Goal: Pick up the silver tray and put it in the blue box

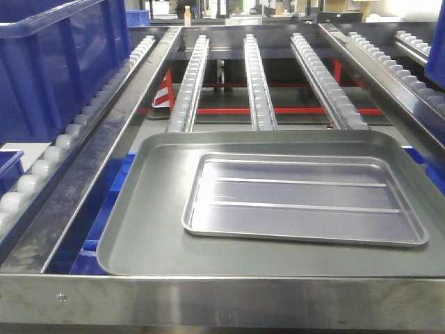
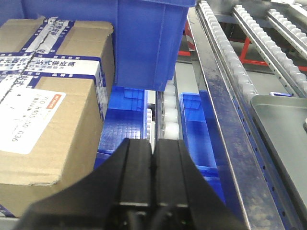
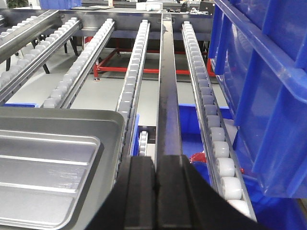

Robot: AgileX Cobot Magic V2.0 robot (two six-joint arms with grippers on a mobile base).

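Observation:
The shiny silver tray (image 1: 302, 202), with two long ridges on its base, lies inside a larger dull grey tray (image 1: 139, 236) at the front of the roller rack. The right wrist view shows the silver tray (image 3: 43, 177) at the lower left. My right gripper (image 3: 156, 165) is shut and empty, just right of the grey tray's corner. A large blue box (image 1: 55, 62) stands on the rollers at the far left. My left gripper (image 2: 153, 148) is shut and empty, below and in front of that blue box (image 2: 148, 43). Neither gripper shows in the front view.
A taped cardboard box (image 2: 48, 110) sits left of my left gripper. A second blue crate (image 3: 259, 96) stands on the right lane. Roller rails (image 1: 257, 83) run away behind the trays, with a metal divider rail (image 3: 165, 86) between lanes. Blue bins (image 2: 196, 124) lie below.

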